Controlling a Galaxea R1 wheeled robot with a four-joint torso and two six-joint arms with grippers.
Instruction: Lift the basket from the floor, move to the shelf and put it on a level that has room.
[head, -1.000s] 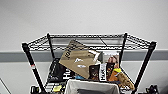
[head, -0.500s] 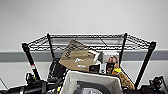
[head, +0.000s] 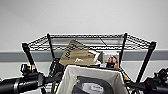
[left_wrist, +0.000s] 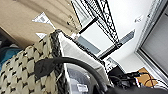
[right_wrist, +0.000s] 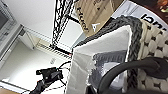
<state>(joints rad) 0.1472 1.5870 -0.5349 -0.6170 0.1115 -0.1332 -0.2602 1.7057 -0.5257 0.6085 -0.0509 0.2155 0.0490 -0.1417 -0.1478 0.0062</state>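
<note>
Basket (head: 91, 80): bottom centre of head view, raised between both arms, just before the shelf (head: 90, 41).
Top level (head: 107, 40): bare wire grid, mid-frame, above the basket rim.
Cardboard box (head: 77, 55): on the tier below.
Jaws, both grippers: cannot tell; fingers not made out.
</note>
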